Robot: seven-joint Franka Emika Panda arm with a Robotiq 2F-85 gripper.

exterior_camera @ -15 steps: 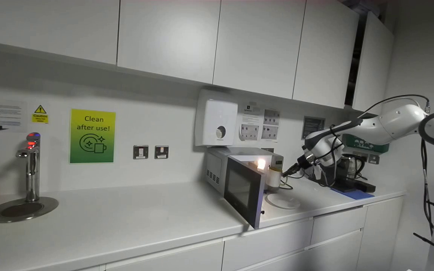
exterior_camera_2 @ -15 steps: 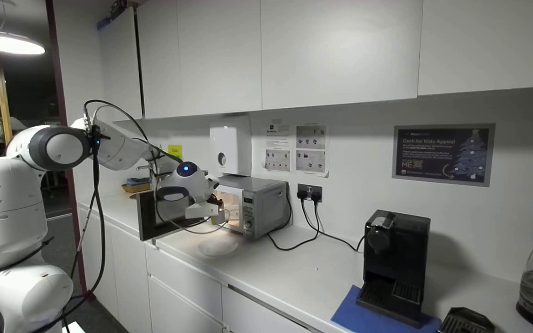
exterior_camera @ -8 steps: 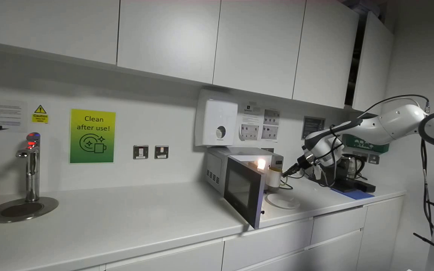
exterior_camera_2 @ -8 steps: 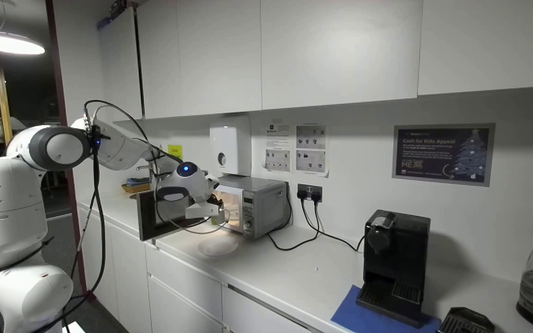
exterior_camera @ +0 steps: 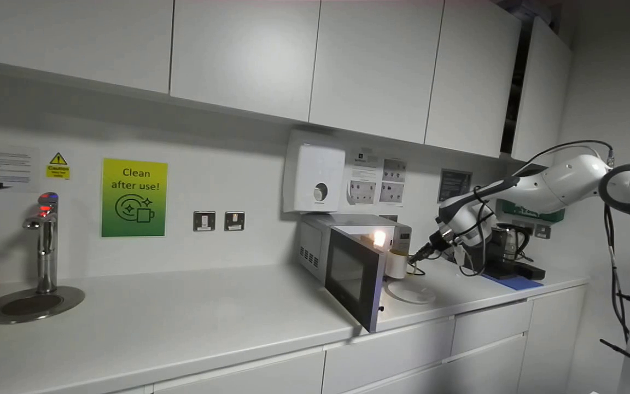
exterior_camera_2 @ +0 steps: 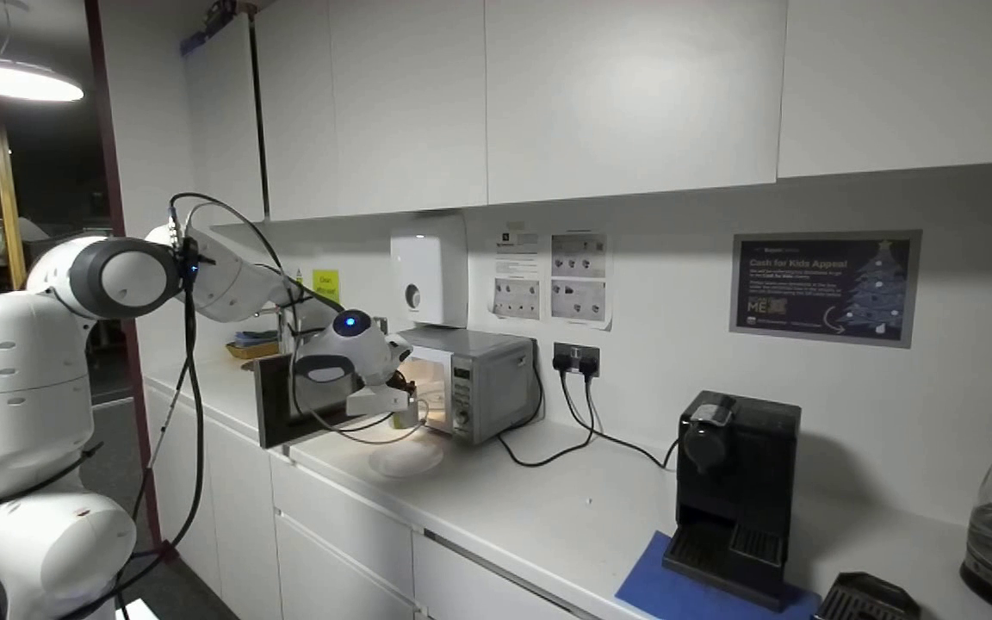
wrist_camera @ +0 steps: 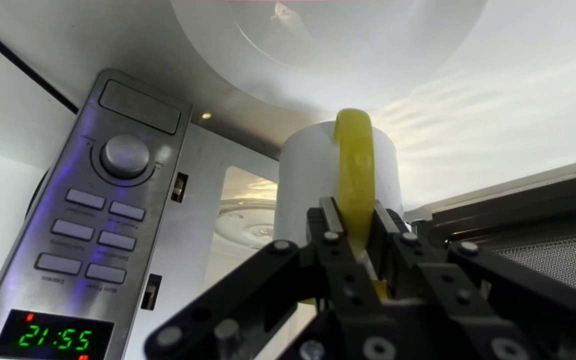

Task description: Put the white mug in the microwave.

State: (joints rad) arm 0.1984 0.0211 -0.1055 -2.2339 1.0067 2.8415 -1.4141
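White mug (wrist_camera: 310, 172) just outside the open microwave (exterior_camera_2: 492, 383); likely light, rigid, smooth and breakable, best taken by its yellow handle (wrist_camera: 356, 167), which the pincer (wrist_camera: 358, 218) grips, closed to its width. Handle points back toward the pincer; long axis near vertical, rim up. Plate (exterior_camera: 410, 293) nearby on the bench (exterior_camera: 184, 312).

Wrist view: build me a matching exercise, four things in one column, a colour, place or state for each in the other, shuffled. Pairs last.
Things:
1. White mug's handle
2. Digital display
3. Turntable
4. End effector

Descriptions:
A. Inside the lit microwave
B. Closed on a handle
C. Yellow
D. Showing green digits

Pairs: 1-C; 2-D; 3-A; 4-B
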